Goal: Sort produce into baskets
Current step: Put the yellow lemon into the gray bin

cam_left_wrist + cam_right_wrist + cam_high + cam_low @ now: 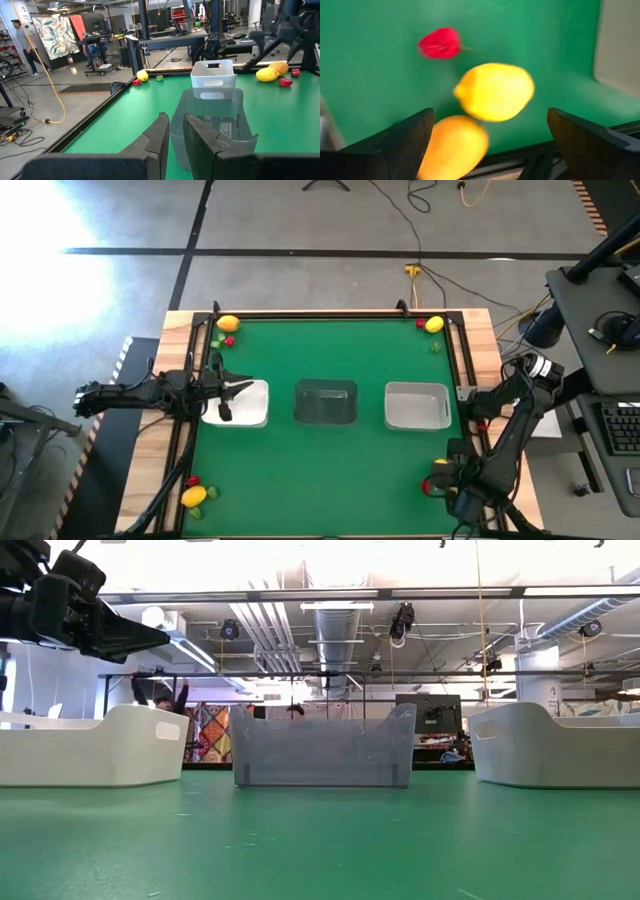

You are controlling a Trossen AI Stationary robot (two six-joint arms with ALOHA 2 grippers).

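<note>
Three baskets stand in a row mid-table: white [255, 412], dark transparent grey [326, 402], pale grey-white [417, 405]. Produce lies in small clusters at the table's four corners. My left gripper [232, 395] hovers over the white basket, empty, with only a narrow gap between its fingers [175, 137]. My right gripper [490, 145] is wide open, pointing down over the near right cluster [440, 472]: a yellow lemon [495, 92], an orange fruit [452, 147] and a red bit [440, 43]. The two fruits lie between its fingers, untouched.
Other clusters lie at the far left corner [228, 325], the far right corner [433, 325] and the near left corner [194, 496]. A dark rail [330, 313] frames the green mat. Open mat lies in front of and behind the baskets [320, 840].
</note>
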